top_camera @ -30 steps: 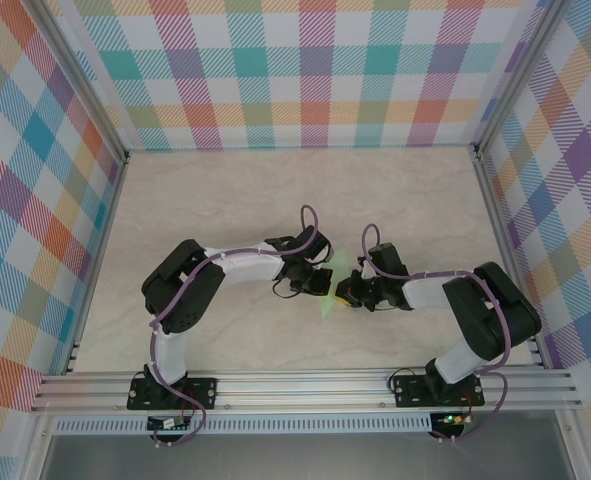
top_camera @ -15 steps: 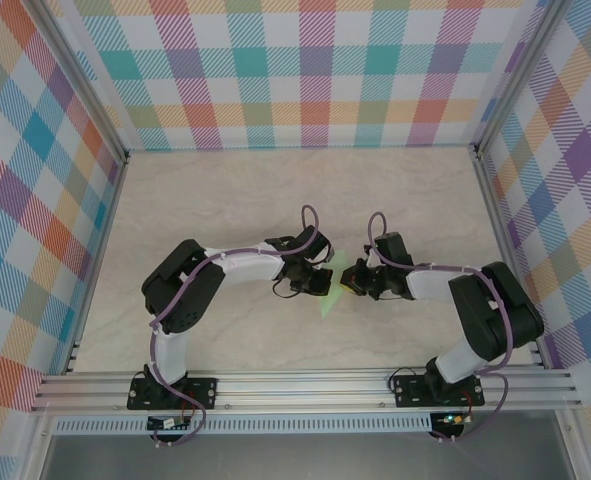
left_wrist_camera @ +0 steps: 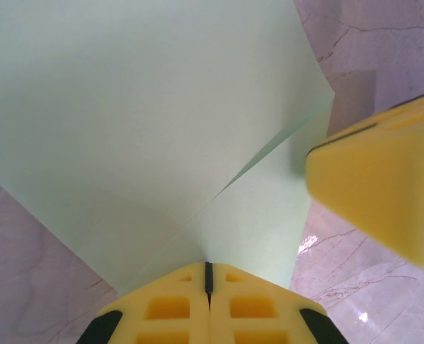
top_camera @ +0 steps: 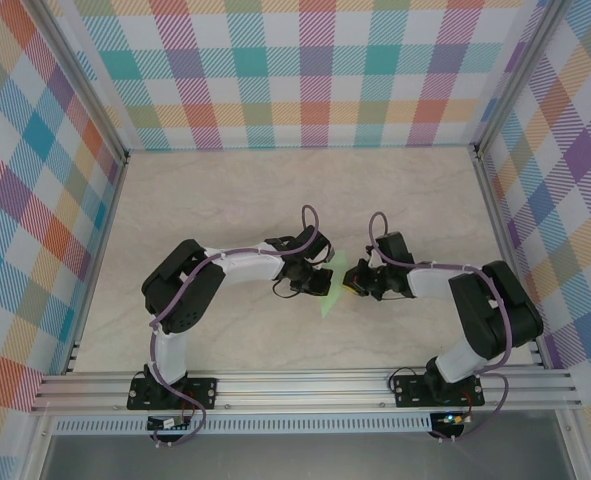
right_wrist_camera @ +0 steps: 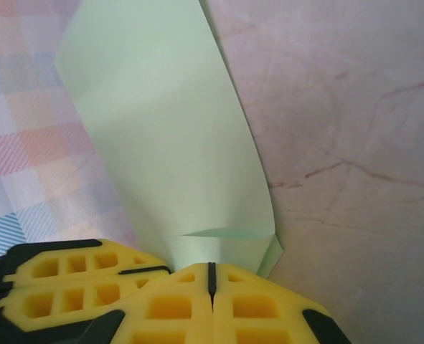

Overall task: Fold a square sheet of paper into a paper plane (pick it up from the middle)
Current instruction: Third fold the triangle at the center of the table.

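The thin, smooth, pale-green square sheet of paper (left_wrist_camera: 140,129), creased into angled flaps, is raised just above the middle of the marbled table (top_camera: 225,200). The left gripper (left_wrist_camera: 208,276) and right gripper (right_wrist_camera: 212,276) have their blocky yellow pads pressed fully together, the left pinching an edge of the sheet, the right pressing along the fold.

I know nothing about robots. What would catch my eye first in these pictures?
First, the pale-green sheet of paper in the middle of the table. The two arms meet there, with the left jaws and the right jaws, both bright yellow, the left shut on it and the right shut empty, pressing against it from the other side. Close up, the sheet shows a fold line. Next come the plaid walls, boxing in the pale marbled tabletop on three sides.
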`<state>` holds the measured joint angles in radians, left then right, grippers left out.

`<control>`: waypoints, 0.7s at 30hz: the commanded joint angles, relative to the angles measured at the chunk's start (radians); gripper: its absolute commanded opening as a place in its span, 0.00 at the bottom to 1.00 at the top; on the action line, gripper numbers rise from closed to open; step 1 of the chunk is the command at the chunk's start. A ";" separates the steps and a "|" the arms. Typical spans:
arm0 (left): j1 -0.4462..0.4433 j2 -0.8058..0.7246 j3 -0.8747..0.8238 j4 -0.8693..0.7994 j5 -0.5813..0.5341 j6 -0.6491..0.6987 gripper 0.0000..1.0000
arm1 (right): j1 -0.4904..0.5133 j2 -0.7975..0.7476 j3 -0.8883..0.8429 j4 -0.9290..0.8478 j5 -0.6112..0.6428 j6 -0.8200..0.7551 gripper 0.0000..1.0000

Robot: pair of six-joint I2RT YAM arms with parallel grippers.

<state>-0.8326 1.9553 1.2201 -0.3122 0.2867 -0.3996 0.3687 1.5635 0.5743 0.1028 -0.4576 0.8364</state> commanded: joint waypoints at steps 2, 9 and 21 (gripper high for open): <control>0.007 0.022 0.002 -0.047 0.010 0.017 0.00 | -0.025 0.016 0.047 -0.009 -0.030 -0.048 0.00; 0.007 0.019 0.002 -0.050 0.013 0.025 0.00 | -0.026 0.107 0.034 0.000 -0.001 -0.059 0.00; 0.012 -0.076 -0.005 -0.073 -0.028 0.011 0.10 | 0.014 0.060 -0.076 0.086 -0.015 0.074 0.00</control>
<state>-0.8326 1.9465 1.2201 -0.3271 0.2821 -0.3946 0.3492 1.6226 0.5507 0.2111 -0.4759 0.8471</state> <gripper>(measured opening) 0.078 0.045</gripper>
